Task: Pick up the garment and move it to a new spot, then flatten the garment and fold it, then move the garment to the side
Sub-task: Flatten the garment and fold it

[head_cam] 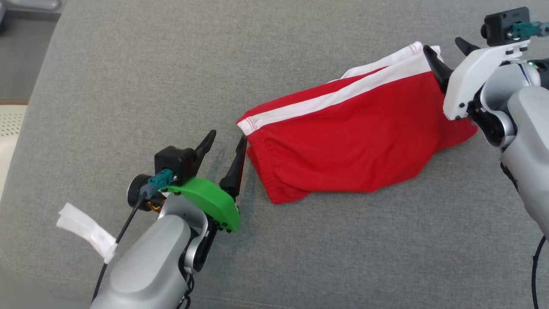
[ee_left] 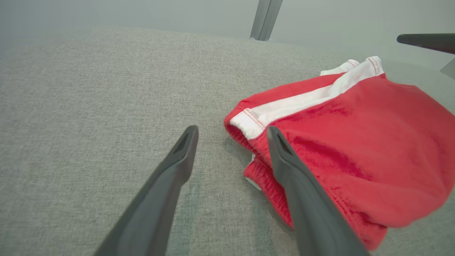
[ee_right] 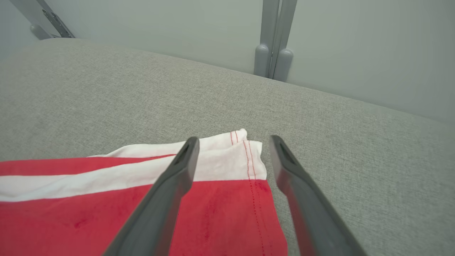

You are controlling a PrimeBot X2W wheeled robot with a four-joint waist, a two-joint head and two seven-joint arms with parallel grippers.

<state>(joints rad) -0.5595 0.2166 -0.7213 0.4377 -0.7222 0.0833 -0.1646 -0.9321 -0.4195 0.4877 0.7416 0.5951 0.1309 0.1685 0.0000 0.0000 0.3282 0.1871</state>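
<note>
Grey cloth covers the cushion (head_cam: pixel 128 86) under both arms. The left gripper (head_cam: pixel 228 136) is open wide and holds nothing. Red shorts (head_cam: pixel 351 137) with a white stripe lie just beside its right finger, waist end closest. The right gripper (head_cam: pixel 441 44) is open and empty too. The shorts' white corner shows between its fingers. Past it stands a grey post (ee_right: pixel 273 39).

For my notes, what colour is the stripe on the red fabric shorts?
White stripe; head view shows it best.
</note>
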